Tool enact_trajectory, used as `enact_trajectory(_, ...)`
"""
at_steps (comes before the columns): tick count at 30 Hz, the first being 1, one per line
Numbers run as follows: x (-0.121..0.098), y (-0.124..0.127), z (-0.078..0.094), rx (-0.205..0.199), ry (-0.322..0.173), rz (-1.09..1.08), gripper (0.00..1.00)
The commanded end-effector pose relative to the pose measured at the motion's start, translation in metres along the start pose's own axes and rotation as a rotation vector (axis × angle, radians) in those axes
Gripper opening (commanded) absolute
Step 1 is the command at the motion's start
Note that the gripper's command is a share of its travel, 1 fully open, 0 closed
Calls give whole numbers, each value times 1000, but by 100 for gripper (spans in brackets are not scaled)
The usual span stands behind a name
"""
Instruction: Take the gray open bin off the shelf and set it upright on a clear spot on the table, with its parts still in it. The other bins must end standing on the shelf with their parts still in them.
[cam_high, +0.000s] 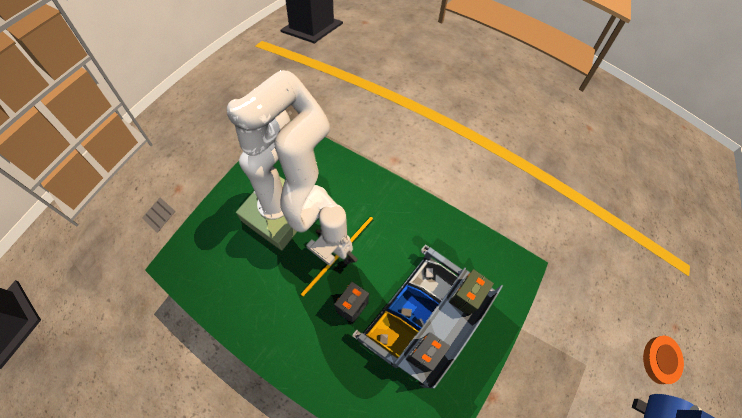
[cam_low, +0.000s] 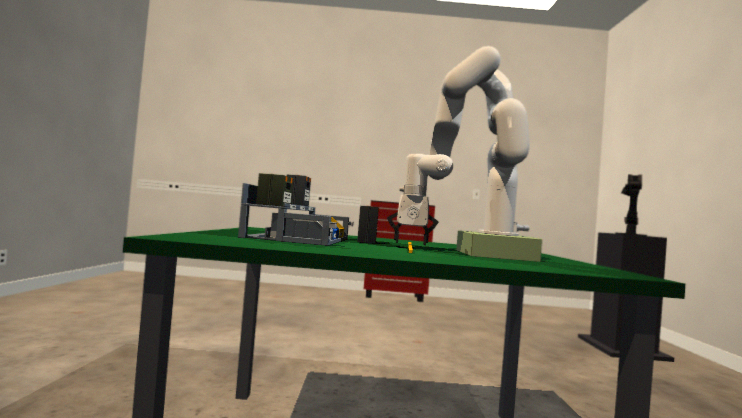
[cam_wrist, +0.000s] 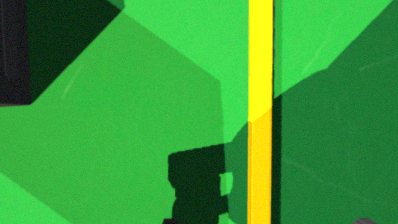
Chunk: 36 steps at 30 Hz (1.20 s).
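Note:
The gray open bin (cam_high: 435, 277) sits in the far slot of the shelf's (cam_high: 430, 316) lower level, with a small part inside. Beside it stand a blue bin (cam_high: 415, 306) and a yellow bin (cam_high: 392, 333), each holding a part. My gripper (cam_high: 345, 257) is open and empty, low over the table, well apart from the shelf. Its fingers (cam_high: 337, 255) straddle a long yellow bar lying flat on the green table. The exterior view shows the gripper (cam_low: 412, 236) just above the bar. The wrist view shows the bar (cam_wrist: 260, 110), shadow and part of a dark box.
Two closed dark boxes with orange latches (cam_high: 473, 290) (cam_high: 429, 353) stand on the shelf's upper level. A third (cam_high: 352, 302) stands on the table between the gripper and the shelf; it also shows in the wrist view (cam_wrist: 12, 50). The arm's base block (cam_high: 264, 220) is behind the gripper.

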<state>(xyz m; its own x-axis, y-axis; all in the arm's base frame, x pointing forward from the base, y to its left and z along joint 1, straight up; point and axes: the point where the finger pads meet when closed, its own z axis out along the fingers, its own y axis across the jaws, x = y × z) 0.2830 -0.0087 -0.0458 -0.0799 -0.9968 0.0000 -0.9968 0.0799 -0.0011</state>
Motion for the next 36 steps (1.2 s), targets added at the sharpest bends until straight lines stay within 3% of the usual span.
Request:
enact_trajectory(1, 0, -1, 0, 2, 0, 0, 100)
enact_trajectory(8, 0, -1, -4, 2, 0, 0, 100)
enact_trajectory(21, 0, -1, -45, 2, 0, 0, 100)
enact_trajectory(36, 0, -1, -80, 2, 0, 0, 100)
